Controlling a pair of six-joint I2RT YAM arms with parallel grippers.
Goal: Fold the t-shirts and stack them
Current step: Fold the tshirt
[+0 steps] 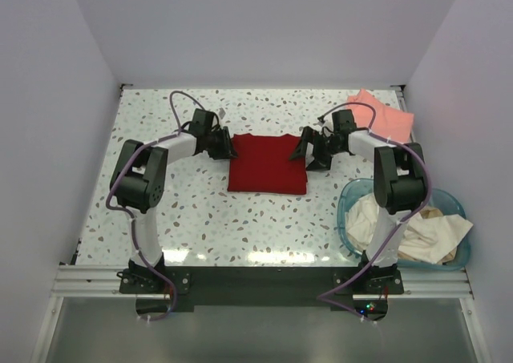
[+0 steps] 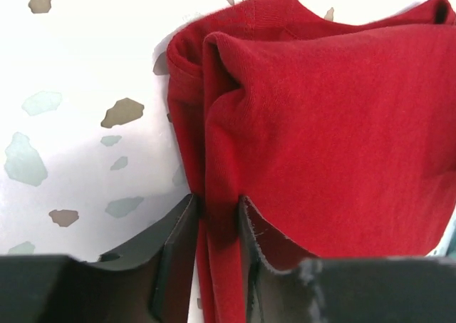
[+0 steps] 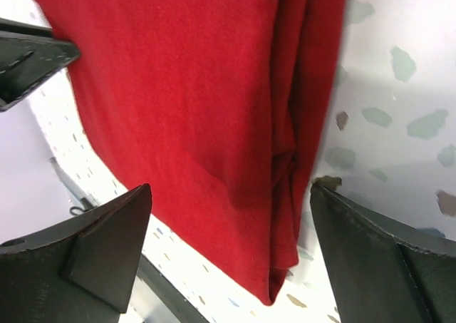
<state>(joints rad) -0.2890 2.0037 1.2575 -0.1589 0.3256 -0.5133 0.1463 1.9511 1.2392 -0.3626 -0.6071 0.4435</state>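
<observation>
Left tool point(image 2: 217, 203) on red t-shirt point(image 1: 267, 164) — folded

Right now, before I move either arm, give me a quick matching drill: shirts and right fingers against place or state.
Column 1:
1. red shirt
2. pink shirt
3. cream shirts
4. right fingers

Column 2:
A. in the basket
B. far right corner
C. open, either side of a red edge
D. folded, centre of the table

Pairs: 1-D, 2-B, 3-A, 4-C
</observation>
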